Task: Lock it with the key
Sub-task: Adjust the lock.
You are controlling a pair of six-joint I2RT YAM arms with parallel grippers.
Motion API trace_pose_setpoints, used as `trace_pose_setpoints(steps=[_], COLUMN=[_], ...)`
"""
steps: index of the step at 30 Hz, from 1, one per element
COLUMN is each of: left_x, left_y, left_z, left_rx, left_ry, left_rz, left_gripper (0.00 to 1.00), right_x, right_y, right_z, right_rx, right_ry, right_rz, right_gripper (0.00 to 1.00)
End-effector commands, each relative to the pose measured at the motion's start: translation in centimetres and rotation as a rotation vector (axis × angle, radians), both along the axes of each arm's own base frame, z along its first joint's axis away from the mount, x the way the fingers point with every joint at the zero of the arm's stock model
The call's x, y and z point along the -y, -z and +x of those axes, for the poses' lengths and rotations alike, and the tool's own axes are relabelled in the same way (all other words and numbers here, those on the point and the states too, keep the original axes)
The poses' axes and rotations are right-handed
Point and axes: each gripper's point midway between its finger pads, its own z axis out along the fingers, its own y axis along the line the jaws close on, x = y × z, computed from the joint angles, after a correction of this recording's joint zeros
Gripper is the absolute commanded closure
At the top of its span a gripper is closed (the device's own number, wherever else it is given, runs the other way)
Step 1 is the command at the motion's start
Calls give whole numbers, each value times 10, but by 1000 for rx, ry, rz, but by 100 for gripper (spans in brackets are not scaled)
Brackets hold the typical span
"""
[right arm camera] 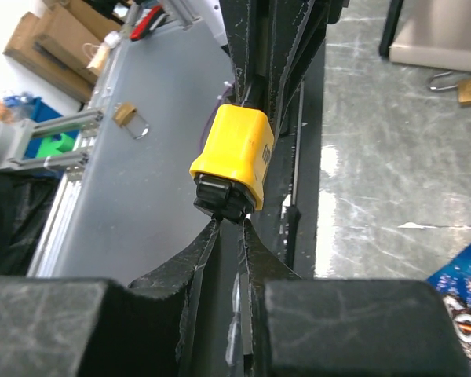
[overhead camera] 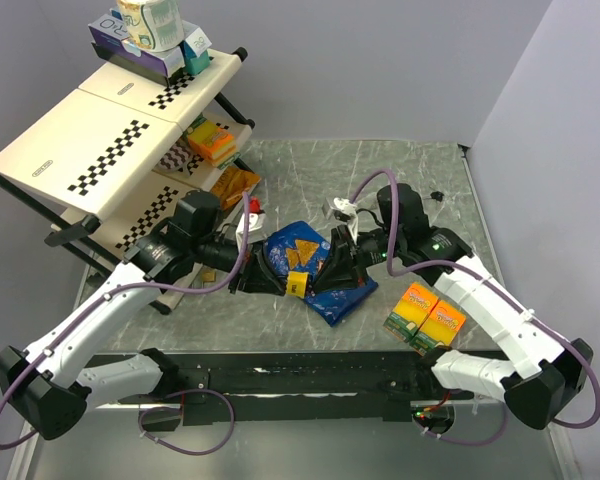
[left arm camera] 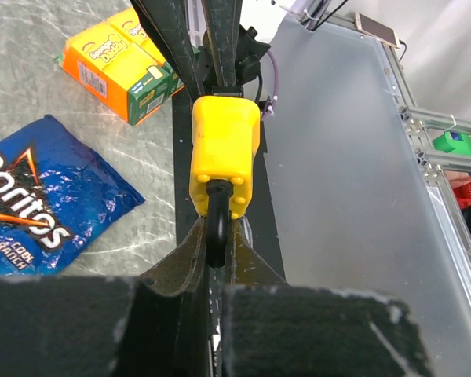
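The yellow lock point(overhead camera: 297, 285) is up in the air in the middle of the top view, between the two hands. It is above the blue chip bag point(overhead camera: 315, 268).

The left hand point(overhead camera: 270, 280) comes in from the left. In its own view, the lock point(left arm camera: 224, 153) is just above the left hand point(left arm camera: 216, 245). The hand is pressed tight on the lock's black loop point(left arm camera: 217, 224).

The right hand point(overhead camera: 325, 275) comes in from the right. In its view, the lock point(right arm camera: 235, 153) is in the middle, with the black key point(right arm camera: 220, 200) at its lower end. The right hand point(right arm camera: 229, 228) has its tips close together, right at the key. I cannot tell if it pinches the key.

Two orange boxes point(overhead camera: 426, 315) lie side by side on the table point(overhead camera: 310, 165), at the lower right. The shelf point(overhead camera: 110, 135) is at the upper left. At its top is a purple box point(overhead camera: 130, 48) with packs point(overhead camera: 150, 20) piled in or on it; I cannot tell which. An orange pack point(overhead camera: 212, 140) lies on a lower level.
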Motion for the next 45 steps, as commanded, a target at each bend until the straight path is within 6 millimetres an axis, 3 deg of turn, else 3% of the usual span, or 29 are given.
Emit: trace_pose_setpoints(steps=[1,4,9,15,21,24,31,45], left_x=[13,17,24,25,22,22,21,29], left_y=[-20,-21,-23,-21,-23,-18,-12,-7], left_z=[-14,-15,1,15,1,2,16,3], left_rx=[58,43,19,32,61,76,105,72], left_ry=[87,86,-15,-124,-61,-74,-154,-64], left_rz=[-89,-91,-96,-79,-97,-84,-45,-49], left_gripper=[99,99,99,99,99,99,99,99], right_x=[-18,-22,-28,-30,-30,-32,-32,-33], right_y=[-26,-29,-27,-9,5,1,-15,-31], right_z=[11,13,21,33,38,40,32,3], right_rx=[116,112,94,25,11,17,46,117], right_ry=[-20,-16,16,92,102,100,49,-104], right_rz=[94,100,92,30,-12,-6,48,137], right_gripper=[82,84,87,87,86,86,84,81])
